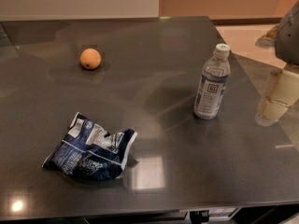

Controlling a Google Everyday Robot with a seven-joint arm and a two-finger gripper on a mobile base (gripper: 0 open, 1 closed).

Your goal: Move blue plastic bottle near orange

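The blue plastic bottle [212,83] stands upright on the right side of the dark table [187,171]. It is clear, with a white cap and a blue-and-white label. The orange [90,59] lies at the far left of the table, well apart from the bottle. My gripper [274,104] hangs at the right edge of the view, over the table's right edge. It is to the right of the bottle and does not touch it. It holds nothing that I can see.
A crumpled dark blue and white snack bag [91,148] lies at the front left of the table. A wall runs behind the table's far edge. The floor shows beyond the table's right edge [261,73].
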